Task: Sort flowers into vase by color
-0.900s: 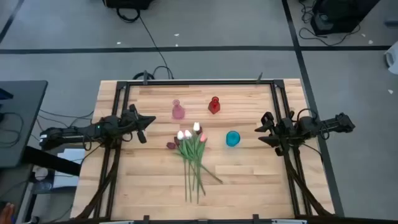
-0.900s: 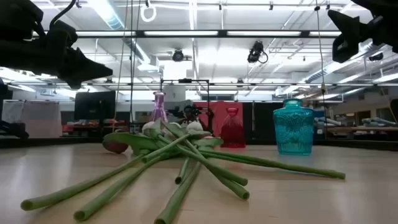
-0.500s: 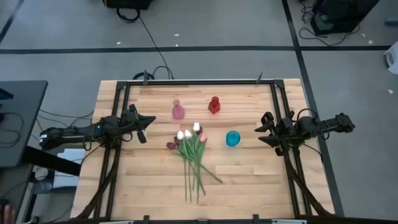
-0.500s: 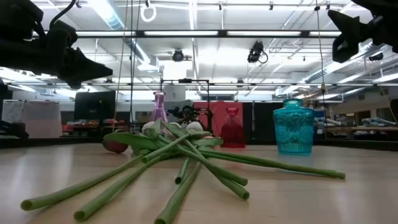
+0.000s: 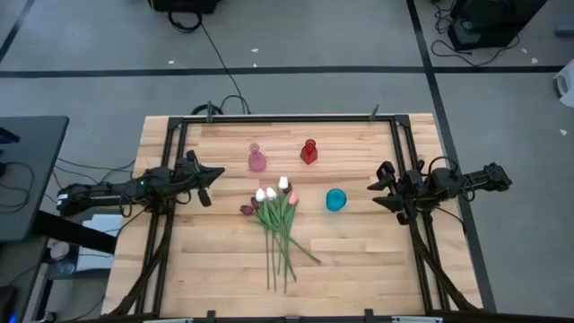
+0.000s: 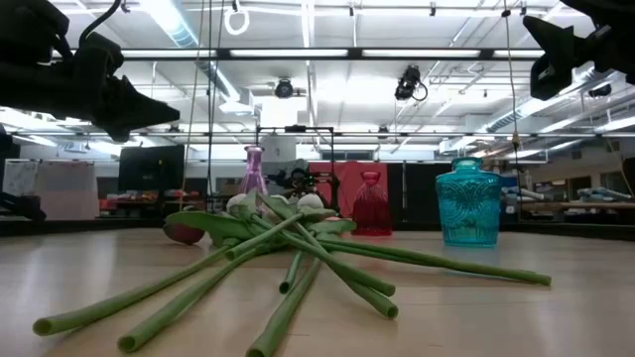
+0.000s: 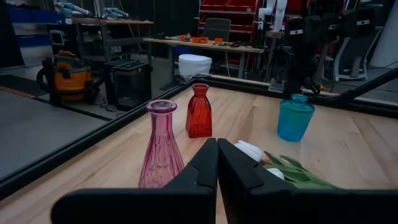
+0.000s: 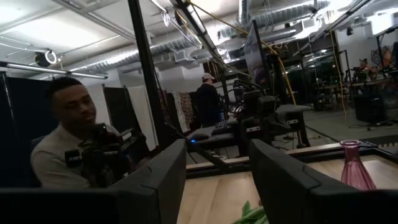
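Wooden bench (image 5: 359, 260) is carrying the flowers (image 5: 276, 222) in a loose bundle at its centre, untouched. Left gripper (image 5: 208, 176) is hovering at the left edge, fingers pressed together. Right gripper (image 5: 377, 189) is hovering at the right edge, fingers parted, holding nothing.

Light is bright and even from above; the table (image 5: 359, 251) shows only soft shadows. In the low view, ceiling lamps (image 6: 298, 55) glare white across the upper frame and the arms are dark silhouettes. Near stems (image 6: 198, 288) are slightly blurred.
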Tool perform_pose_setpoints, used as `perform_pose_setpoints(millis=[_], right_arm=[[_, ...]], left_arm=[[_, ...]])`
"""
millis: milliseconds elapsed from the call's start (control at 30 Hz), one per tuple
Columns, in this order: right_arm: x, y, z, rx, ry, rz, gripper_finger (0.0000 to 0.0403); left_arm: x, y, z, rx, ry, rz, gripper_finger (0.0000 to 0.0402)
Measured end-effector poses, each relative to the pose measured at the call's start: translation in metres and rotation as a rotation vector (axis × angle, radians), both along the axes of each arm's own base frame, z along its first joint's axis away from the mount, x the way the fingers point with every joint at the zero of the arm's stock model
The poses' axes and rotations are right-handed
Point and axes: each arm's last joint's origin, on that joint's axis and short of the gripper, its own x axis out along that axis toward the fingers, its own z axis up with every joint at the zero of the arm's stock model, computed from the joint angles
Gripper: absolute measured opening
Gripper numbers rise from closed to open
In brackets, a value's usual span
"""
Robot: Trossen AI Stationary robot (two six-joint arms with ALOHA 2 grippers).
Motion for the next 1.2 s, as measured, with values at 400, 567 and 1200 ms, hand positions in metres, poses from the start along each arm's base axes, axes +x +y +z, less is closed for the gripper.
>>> perform_pose_setpoints(millis=[400, 567, 1200], right_arm=[[0.0, 0.0, 0.0, 0.0, 0.0, 0.0, 0.0187], [0.0, 0.0, 0.0, 0.0, 0.0, 0.0, 0.0187], [-0.002, -0.003, 0.007, 0.043, -0.071, -0.077, 0.0187]], left_arm=[[0.0, 0.0, 0.0, 0.0, 0.0, 0.0, 0.0016], [0.0, 0.0, 0.0, 0.0, 0.0, 0.0, 0.0016], [-0.003, 0.0, 0.029, -0.045, -0.332, -0.009, 0.0016]])
